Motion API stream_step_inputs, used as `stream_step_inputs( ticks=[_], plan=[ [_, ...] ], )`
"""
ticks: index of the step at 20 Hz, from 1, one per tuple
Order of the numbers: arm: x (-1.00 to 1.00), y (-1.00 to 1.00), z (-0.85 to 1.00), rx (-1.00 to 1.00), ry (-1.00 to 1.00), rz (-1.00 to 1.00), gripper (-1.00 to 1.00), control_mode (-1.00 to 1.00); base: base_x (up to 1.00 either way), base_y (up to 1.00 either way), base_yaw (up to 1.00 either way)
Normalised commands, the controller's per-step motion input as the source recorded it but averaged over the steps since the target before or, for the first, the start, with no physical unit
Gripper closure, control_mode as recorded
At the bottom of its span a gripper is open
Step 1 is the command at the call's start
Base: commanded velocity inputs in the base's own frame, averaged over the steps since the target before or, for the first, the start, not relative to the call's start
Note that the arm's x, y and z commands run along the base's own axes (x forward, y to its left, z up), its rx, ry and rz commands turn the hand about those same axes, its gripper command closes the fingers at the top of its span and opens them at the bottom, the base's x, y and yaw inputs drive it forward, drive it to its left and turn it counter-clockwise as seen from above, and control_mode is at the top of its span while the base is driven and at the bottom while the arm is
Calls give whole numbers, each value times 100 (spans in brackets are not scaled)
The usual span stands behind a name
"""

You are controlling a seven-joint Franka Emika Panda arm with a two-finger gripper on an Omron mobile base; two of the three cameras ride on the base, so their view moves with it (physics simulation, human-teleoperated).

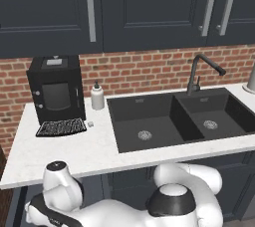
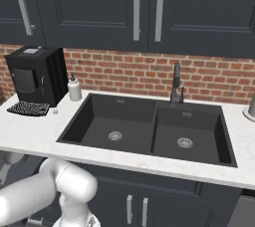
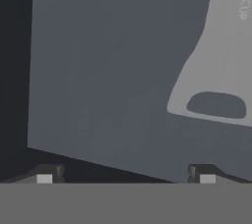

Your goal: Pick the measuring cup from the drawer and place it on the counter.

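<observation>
Red brick backsplash (image 1: 144,71); dark navy cabinets (image 2: 89,7) above (silver handles).

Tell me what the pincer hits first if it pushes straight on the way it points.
Probably the drawer floor: the open pincer faces bare floor, with the measuring cup handle off to one side. Depth is unclear.

counter (image 1: 94,146) white, faint marbling | sink (image 1: 149,116) black | measuring cup (image 3: 216,70) light grey (drawer (image 3: 108,70) floor dark grey)

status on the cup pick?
Hand open, low inside the drawer. Measuring cup handle ahead and off to one side, not gripped. Nothing between the fingers.
</observation>
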Motion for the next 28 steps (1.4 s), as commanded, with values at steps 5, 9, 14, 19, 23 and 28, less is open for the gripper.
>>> stream_step_inputs(
  ticks=[5,9,14,19,23,28],
  plan=[
    [0,9,-27,0,5,4,-100,-100,0,0,0],
    [0,2,-29,0,6,5,-100,-100,0,0,0],
    [-22,15,-33,0,4,3,-100,-100,0,0,0],
    [-44,38,-29,-1,3,0,-100,-100,0,0,0],
    [-73,48,-12,-1,1,0,-100,-100,0,0,0],
    [-94,26,0,-1,0,-2,-100,-100,0,0,0]
  ],
)
